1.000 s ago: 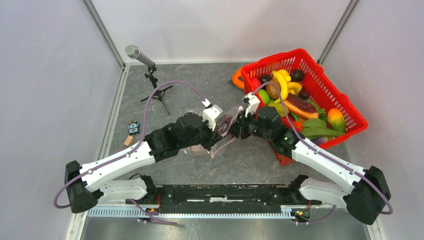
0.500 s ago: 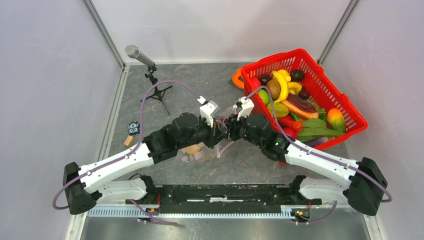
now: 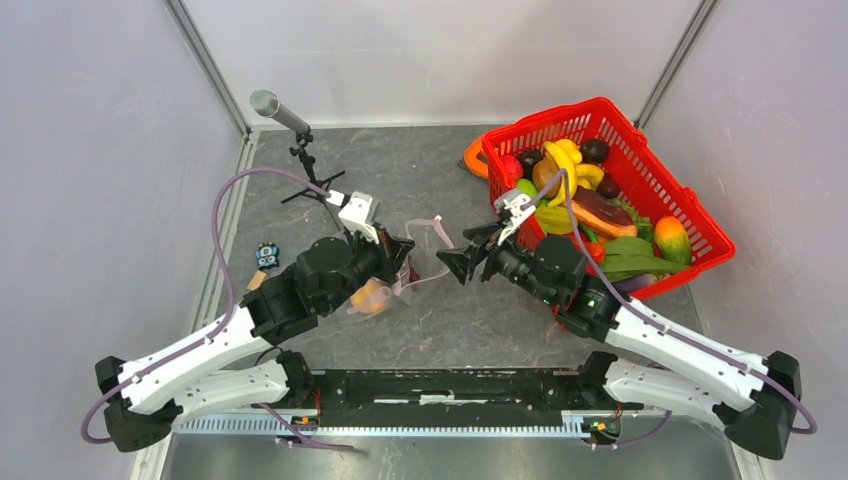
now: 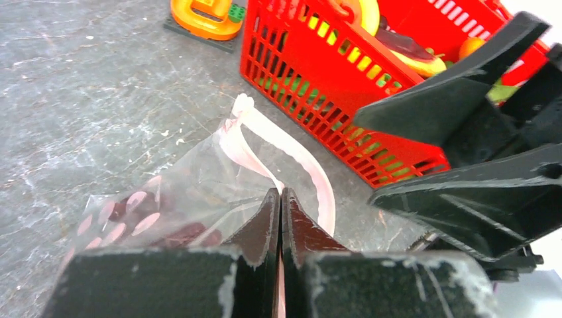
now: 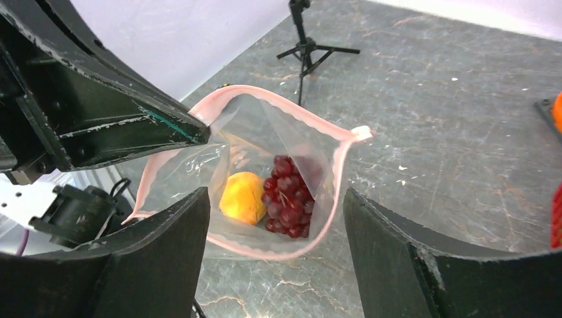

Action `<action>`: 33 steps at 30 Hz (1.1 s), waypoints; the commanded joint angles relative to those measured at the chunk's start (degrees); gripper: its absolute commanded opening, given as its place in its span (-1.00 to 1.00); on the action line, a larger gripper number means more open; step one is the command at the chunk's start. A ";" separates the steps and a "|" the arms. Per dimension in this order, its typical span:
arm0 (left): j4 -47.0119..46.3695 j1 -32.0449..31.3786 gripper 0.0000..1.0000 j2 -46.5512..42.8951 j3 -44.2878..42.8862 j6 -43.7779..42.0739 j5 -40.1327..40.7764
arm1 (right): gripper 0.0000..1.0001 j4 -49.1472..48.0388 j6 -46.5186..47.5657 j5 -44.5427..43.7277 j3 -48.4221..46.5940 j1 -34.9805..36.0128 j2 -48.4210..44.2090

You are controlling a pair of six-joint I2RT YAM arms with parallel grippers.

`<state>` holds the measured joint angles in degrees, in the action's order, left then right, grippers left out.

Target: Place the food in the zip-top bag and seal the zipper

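Loading step: left end effector (image 4: 280, 205) clamped on zip-top bag (image 5: 265, 139) rim, right end effector (image 5: 275, 199) apart, empty. Next, likely: grab more food (image 3: 565, 175) from basket (image 4: 311, 99), then close zipper (image 5: 291, 109).

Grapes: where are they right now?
In the right wrist view, the grapes lie inside the open zip-top bag, just right of the orange. The left gripper pinches that bag's edge.

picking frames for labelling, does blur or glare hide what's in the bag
Right wrist: sharp, the grapes and orange show clearly through the bag, no glare. Left wrist: the left gripper fills the soft foreground, contents dim. Top view: even light, contents tiny.
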<state>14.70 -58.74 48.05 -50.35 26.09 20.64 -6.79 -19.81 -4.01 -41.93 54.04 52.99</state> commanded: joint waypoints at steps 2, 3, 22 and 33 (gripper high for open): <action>0.42 -0.06 -0.96 -2.32 0.93 1.69 6.02 | 0.51 3.81 0.30 -8.94 1.05 0.21 -1.91; 0.69 -0.05 -0.96 -2.58 1.03 1.75 6.23 | 0.51 5.90 1.02 -10.51 0.23 0.23 -1.56; 3.27 -0.06 -0.95 -4.47 2.66 2.19 4.65 | 0.35 6.24 -3.21 -3.84 -8.94 0.19 12.06; 5.54 -0.01 -0.96 -5.31 1.73 -0.54 8.54 | -0.97 10.69 9.21 -0.99 -17.57 0.01 17.62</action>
<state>17.96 -58.74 43.99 -47.55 27.09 24.69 3.84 -16.56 -4.32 -54.35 54.00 72.27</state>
